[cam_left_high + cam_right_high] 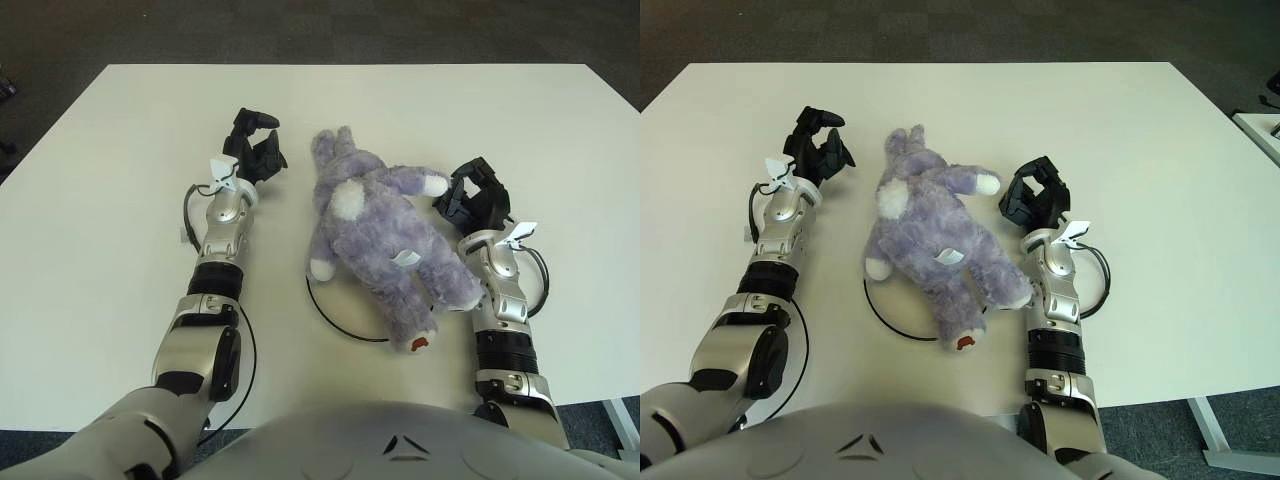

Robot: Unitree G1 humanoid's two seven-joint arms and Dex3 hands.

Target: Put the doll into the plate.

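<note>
A purple plush doll (385,235) lies face down across a white plate, of which only the dark front rim (335,320) shows beneath it. Its head points to the far side of the table and its feet toward me. My left hand (255,150) hovers to the left of the doll's head, apart from it, with fingers loosely curled and nothing held. On the doll's right side, my right hand (475,195) sits just beside its outstretched white-tipped arm (425,183), fingers curled, grasping nothing that I can see.
The white table (100,200) stretches wide on both sides and behind the doll. Its far edge meets dark carpet (300,30). Black cables loop beside each forearm, one by the right wrist (540,275).
</note>
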